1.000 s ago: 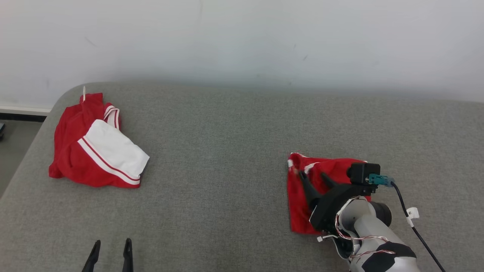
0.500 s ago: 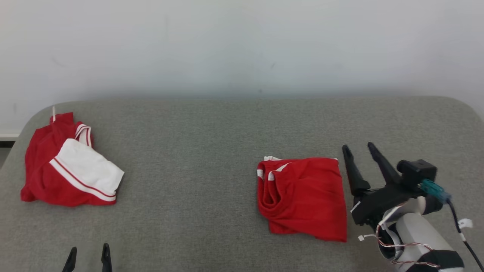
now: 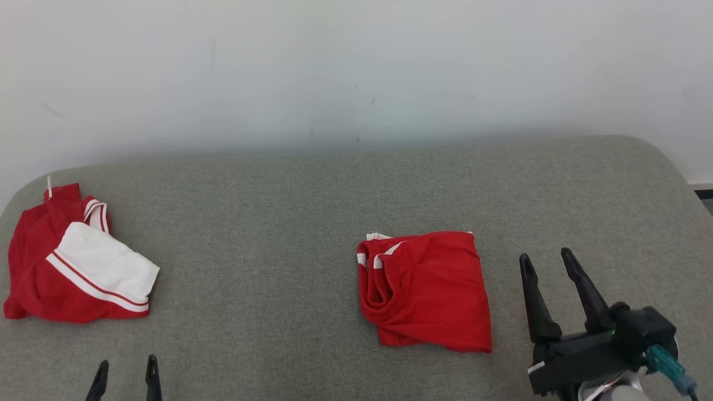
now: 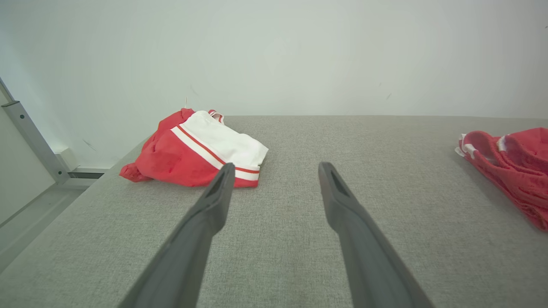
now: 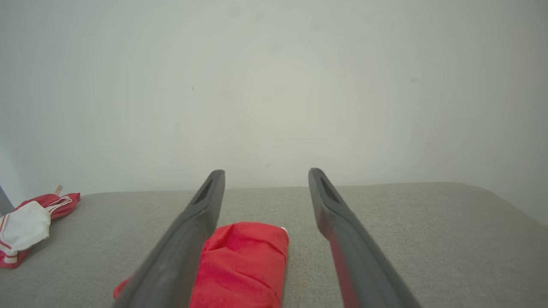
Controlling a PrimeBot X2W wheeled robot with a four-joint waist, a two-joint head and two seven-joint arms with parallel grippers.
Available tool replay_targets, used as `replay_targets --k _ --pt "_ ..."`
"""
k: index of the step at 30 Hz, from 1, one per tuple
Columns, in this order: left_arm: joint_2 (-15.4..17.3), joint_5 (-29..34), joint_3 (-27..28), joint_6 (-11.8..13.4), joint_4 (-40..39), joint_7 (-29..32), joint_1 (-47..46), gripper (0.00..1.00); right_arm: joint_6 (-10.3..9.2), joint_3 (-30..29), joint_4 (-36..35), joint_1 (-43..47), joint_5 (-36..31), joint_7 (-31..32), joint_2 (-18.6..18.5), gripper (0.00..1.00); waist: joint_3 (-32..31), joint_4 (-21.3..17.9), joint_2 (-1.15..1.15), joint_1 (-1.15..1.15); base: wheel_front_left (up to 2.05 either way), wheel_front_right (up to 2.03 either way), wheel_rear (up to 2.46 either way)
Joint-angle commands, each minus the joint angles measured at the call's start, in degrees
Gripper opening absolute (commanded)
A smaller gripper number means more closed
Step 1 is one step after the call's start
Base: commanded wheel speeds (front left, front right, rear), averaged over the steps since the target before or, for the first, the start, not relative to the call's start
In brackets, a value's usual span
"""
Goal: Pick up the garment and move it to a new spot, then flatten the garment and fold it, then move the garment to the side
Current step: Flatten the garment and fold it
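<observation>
The right gripper [image 3: 545, 254], lying on the folded red cloth garment [image 3: 426, 289] a second ago, has drawn back to its right, fingers apart and empty. The garment rests free, right of centre on the grey fabric-covered table [image 3: 278, 223], so the set-down looks finished. The left gripper [image 3: 127, 362] waits at the near left, fingers spread.

The right gripper [image 3: 545, 255] sits at the near right, its 2 long dark fingers [image 3: 535, 301] spread wide with nothing between them, pointing toward the far side and leaning slightly left. They rise from a black wrist block [image 3: 585, 356] that carries a teal plug [image 3: 665, 362] on its right side. The left gripper [image 3: 127, 361] sits at the near left — the tips of its 2 fingers come up from the bottom edge of the head view — parted as well, empty, and aimed toward the far side.
</observation>
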Motion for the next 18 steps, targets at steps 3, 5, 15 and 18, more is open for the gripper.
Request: replay_targets --k 3,5,15,18 --pt "0.0 0.0 0.3 -0.2 0.0 -0.2 -0.4 1.00 -0.14 -1.2 -0.6 2.7 -1.3 0.0 2.0 1.00 -0.2 0.1 0.00 0.00 0.00 0.00 0.00" --pt "0.0 0.0 0.4 -0.2 0.0 -0.2 -0.5 1.00 -0.14 -2.2 -0.3 3.9 -2.2 0.0 3.2 1.00 -0.3 0.2 0.00 0.00 0.00 0.00 0.00" --pt "-0.1 0.8 -0.1 -0.3 0.4 -0.2 0.0 1.00 -0.14 -4.2 -1.4 7.4 -6.8 0.0 6.1 1.00 -0.8 1.1 0.00 0.00 0.00 0.00 0.00" --pt "-0.3 1.0 -0.2 -0.3 0.2 -0.2 0.1 1.00 -0.14 -4.6 -1.6 8.0 -7.4 0.0 6.4 1.00 -1.0 1.2 0.00 0.00 0.00 0.00 0.00"
